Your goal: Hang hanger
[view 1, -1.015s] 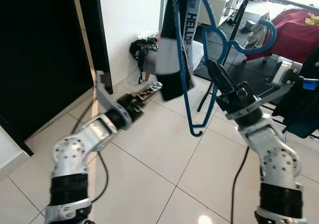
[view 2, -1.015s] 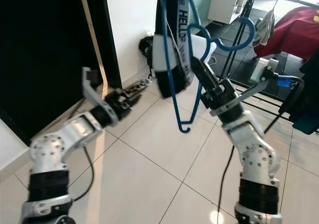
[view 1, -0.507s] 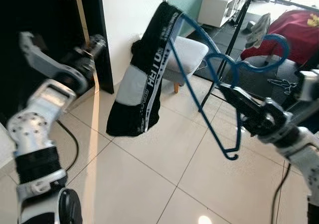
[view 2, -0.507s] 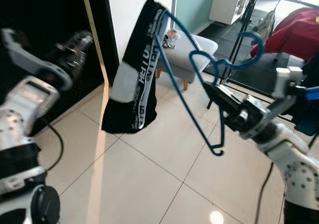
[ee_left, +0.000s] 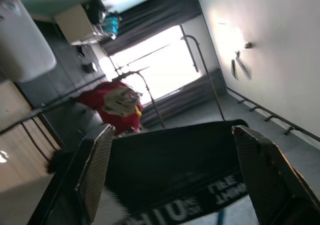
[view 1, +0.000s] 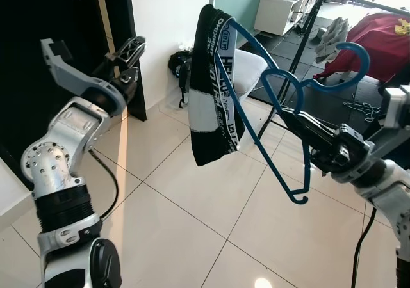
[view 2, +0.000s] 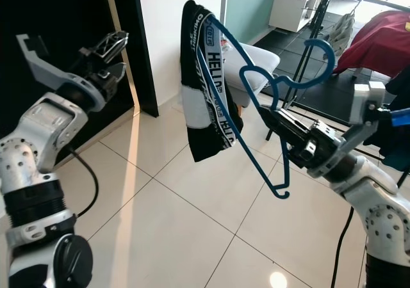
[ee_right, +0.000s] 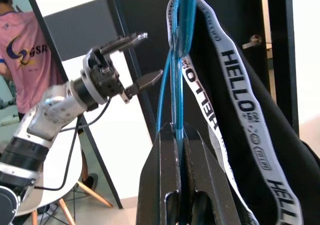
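Hanger (view 1: 275,118) — blue wire, held in the air by the right hand (view 1: 306,129), whose two black fingers are clenched on the wire just below the hook; the right wrist view confirms the blue wire pinched between them. Its long axis runs slantwise: one shoulder points up and toward the robot's left, the other end dips down near the right forearm. A black garment (view 1: 214,89) with a white "HELLO" band is draped over the raised shoulder and hangs free above the tiled floor (view 1: 192,211).

Hook (view 1: 346,61) curls up and to the robot's right, toward the black clothes rack (view 1: 311,25) standing beyond it — well apart, not touching. So the rail lies ahead and right of the carrying hand; the right arm is clearly the nearer one.

Left hand (view 1: 131,48) is raised on the far left by the dark doorway (view 1: 38,19), fingers spread and empty, well apart from the garment.

Judgement: the hanger needs carrying rightward and up so the hook clears the rail.
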`<state>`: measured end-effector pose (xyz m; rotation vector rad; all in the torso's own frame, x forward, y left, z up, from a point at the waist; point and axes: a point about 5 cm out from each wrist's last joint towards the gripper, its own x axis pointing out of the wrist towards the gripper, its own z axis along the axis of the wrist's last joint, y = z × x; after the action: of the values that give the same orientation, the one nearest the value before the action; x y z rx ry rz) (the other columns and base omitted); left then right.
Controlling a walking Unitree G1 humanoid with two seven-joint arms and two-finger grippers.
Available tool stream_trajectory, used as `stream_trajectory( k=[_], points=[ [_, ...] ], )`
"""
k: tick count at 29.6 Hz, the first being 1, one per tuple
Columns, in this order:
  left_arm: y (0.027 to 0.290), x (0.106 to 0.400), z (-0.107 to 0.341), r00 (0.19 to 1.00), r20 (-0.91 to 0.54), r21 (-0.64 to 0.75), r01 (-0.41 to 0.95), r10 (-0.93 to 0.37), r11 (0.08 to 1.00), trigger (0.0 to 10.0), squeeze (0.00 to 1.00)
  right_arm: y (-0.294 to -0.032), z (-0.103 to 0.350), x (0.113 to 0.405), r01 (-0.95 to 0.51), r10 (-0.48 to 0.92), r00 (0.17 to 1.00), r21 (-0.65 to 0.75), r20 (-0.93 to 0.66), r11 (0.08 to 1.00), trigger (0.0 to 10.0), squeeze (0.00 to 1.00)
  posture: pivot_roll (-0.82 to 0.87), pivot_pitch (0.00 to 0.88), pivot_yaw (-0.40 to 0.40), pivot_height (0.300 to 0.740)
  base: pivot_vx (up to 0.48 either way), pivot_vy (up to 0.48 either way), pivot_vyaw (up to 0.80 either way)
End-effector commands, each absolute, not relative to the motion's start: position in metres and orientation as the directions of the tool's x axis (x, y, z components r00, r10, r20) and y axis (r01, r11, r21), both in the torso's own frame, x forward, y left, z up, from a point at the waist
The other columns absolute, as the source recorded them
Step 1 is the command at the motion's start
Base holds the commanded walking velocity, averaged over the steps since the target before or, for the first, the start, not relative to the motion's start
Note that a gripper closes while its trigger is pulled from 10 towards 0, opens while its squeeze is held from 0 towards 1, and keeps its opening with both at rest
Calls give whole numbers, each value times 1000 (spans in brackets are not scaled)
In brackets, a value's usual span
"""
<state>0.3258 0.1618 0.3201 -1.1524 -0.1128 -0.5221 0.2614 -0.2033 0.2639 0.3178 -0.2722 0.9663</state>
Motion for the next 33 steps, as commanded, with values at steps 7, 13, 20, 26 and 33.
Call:
stream_trajectory(
  k=[7, 13, 20, 26, 33],
  points=[
    [152, 314, 338, 779, 453, -756, 593, -434, 277, 10000, 0, -201, 261, 265, -821, 765, 560, 90, 319, 564, 10000, 0, 32, 90, -52, 740, 0, 0, 0],
    [164, 298, 338, 780, 418, -109, 552, -466, 827, 10000, 0, -207, 266, 267, -810, 753, 571, 74, 327, 582, 10000, 0, 26, 84, -51, 740, 0, 0, 0],
    [159, 296, 328, 812, 354, 126, 450, -464, 884, 10000, 0, -208, 269, 268, -809, 751, 568, 61, 338, 585, 10000, 0, 25, 84, -49, 740, 0, 0, 0],
    [130, 293, 297, 834, 243, 323, 413, -496, 852, 10000, 0, -205, 273, 270, -811, 751, 561, 49, 348, 583, 10000, 0, 26, 84, -55, 740, 0, 0, 0],
    [108, 293, 267, 844, 189, 358, 417, -502, 835, 10000, 0, -193, 270, 275, -827, 764, 541, 56, 352, 560, 10000, 0, 26, 88, -58, 740, 0, 0, 0]
  ],
)
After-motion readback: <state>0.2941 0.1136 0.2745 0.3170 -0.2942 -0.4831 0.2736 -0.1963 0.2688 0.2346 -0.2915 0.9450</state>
